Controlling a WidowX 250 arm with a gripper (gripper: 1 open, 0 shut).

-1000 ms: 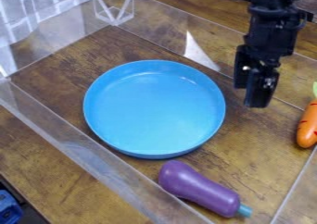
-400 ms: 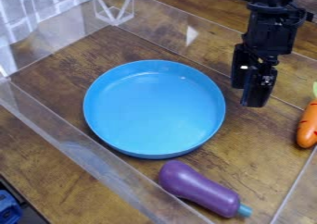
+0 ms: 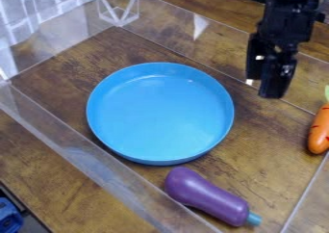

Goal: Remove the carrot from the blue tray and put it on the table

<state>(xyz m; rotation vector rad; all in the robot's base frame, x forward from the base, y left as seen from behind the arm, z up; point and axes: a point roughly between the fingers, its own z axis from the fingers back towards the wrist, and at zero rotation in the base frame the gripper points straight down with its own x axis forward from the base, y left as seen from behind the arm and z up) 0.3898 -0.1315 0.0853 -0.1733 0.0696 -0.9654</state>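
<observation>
The blue tray point(image 3: 161, 112), a large round dish, sits in the middle of the wood-grain table point(image 3: 77, 73) with nothing in it. The carrot point(image 3: 318, 129), small and orange with a pale green tip, lies on the table at the right edge, outside the tray. My gripper point(image 3: 272, 86) points down above the table just past the tray's right rim, left of the carrot. Its black fingers stand open with nothing between them.
A purple eggplant-shaped toy point(image 3: 206, 196) lies on the table in front of the tray. Clear acrylic walls point(image 3: 64, 141) border the table on all sides; the right wall runs close to the carrot.
The gripper has risen a little above the table beside the tray, still open. The carrot, tray and purple toy have not moved.
</observation>
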